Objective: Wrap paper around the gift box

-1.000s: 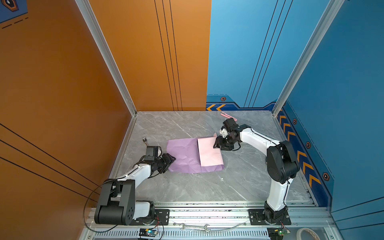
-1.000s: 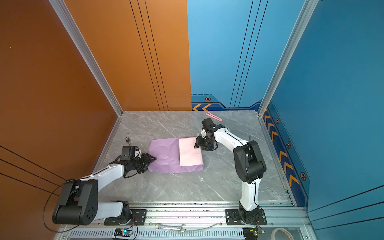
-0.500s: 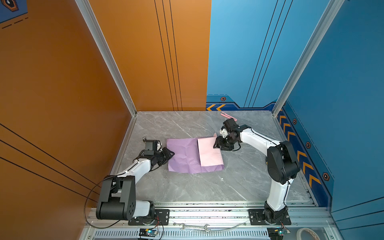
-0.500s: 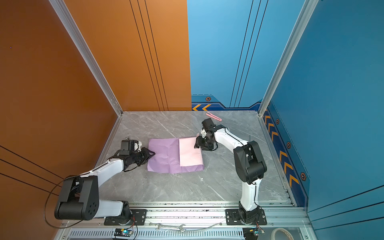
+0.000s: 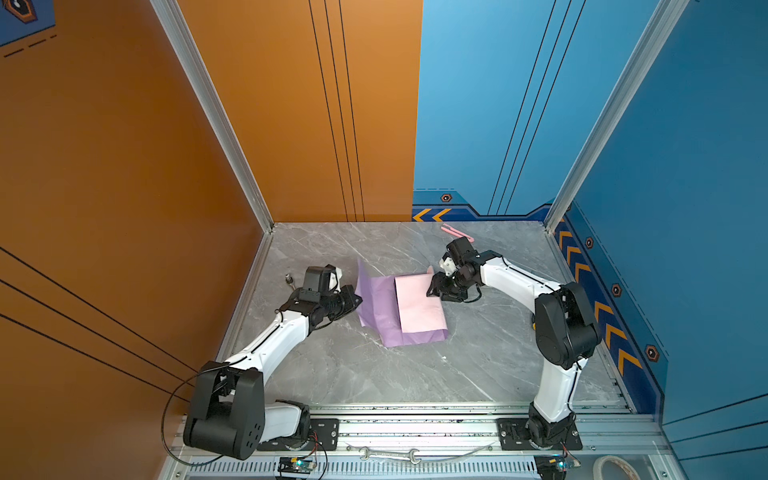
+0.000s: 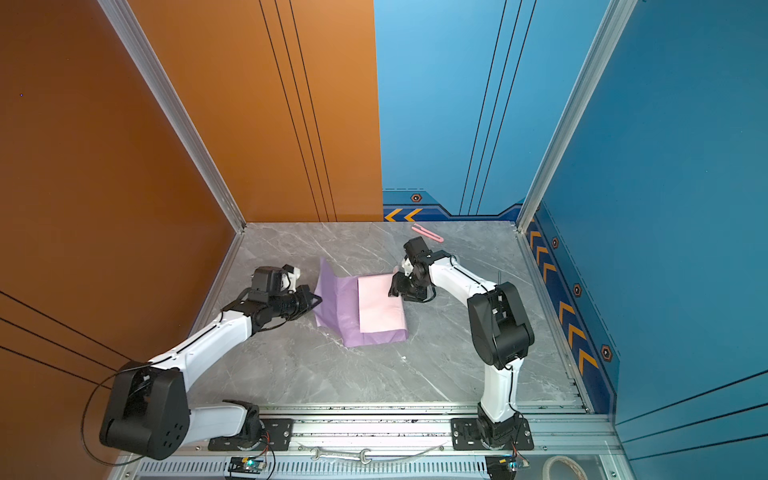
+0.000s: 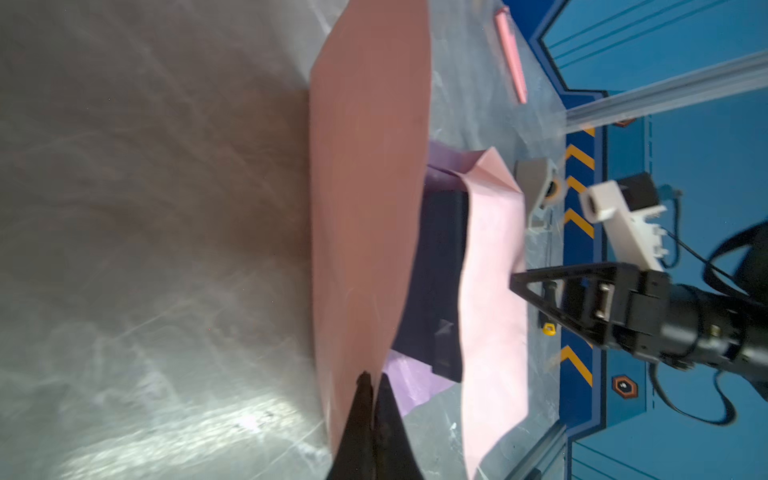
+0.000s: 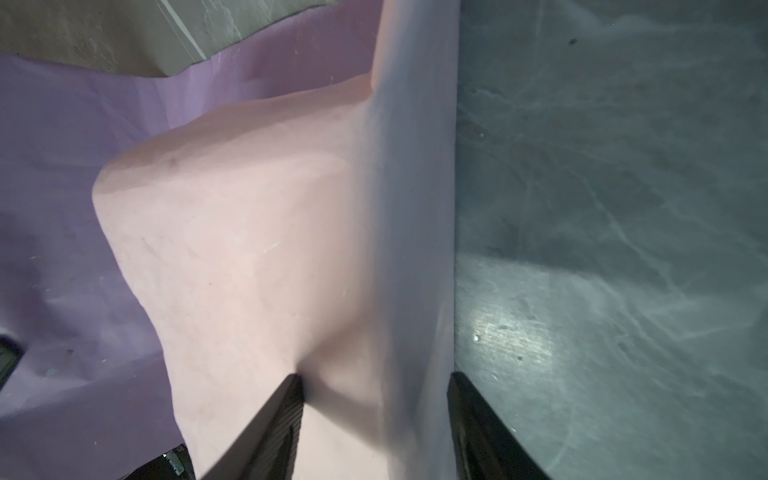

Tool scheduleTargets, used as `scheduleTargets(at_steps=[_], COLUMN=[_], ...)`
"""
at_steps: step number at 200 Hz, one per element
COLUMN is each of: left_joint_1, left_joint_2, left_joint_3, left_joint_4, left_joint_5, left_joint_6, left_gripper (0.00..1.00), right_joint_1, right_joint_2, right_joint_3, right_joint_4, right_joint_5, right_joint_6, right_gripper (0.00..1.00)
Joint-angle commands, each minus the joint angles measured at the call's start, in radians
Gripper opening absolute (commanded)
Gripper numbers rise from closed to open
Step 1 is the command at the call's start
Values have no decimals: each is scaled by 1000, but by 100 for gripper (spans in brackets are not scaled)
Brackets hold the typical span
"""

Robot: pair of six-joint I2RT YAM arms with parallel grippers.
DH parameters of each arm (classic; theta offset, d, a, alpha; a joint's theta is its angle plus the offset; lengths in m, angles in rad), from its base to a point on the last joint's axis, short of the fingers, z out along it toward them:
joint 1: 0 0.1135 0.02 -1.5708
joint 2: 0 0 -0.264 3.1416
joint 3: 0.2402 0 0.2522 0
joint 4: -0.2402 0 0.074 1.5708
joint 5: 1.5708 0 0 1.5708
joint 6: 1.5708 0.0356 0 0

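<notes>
Compared with a second ago, the left gripper (image 5: 358, 300) has gone from open beside the near-left corner of the flat paper (image 5: 382, 316) to pinched shut on the sheet's left edge. That edge now stands up off the desk (image 5: 415, 374) as a raised flap. The left wrist view shows the closed tips (image 7: 372, 380) biting the flap's lower edge, with its pale pink side turned toward the desk's left edge and its lilac side toward the box. This looks like the start of the second fold, with the left flap ready to be carried over the top. The gift box (image 7: 440, 266) lies flat near the middle of the desk. It is hidden under the sheet in both top views, and only its dark left side shows in the left wrist view. The right gripper (image 5: 432, 286) sits at the box's right side with its jaws half apart, spanning the paper-covered edge. One finger (image 8: 291, 399) dents the pink flap already folded over, seemingly clamping it in place. The box is oblong, with its long axis running from the far edge to the near edge; the paper's long axis runs left to right, and its folds run from the far edge to the near edge.
</notes>
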Motion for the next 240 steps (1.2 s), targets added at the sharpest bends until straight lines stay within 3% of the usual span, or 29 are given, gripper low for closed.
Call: scheduleTargets(at_steps=[1,116,170,240], left_joint_1=[-79,-335,-362,-361], left_joint_2=[5,339,456,523], left_joint_3=[62,381,447,480], left_joint_4=[-28,-102,-155,-198], left_joint_5=[-20,102,72,44], left_joint_6=[36,110,121,117], left_gripper=[0,4,10,11], right_joint_1=[7,23,24,-14], right_joint_2=[14,23,14,-136], right_joint_3=[-37,-42,-42,-49], right_joint_4=[-29,0,9,29], right_joint_5=[57,40,38,31], right_joint_6=[16,40,46,62], right_gripper=[58,56,57,76])
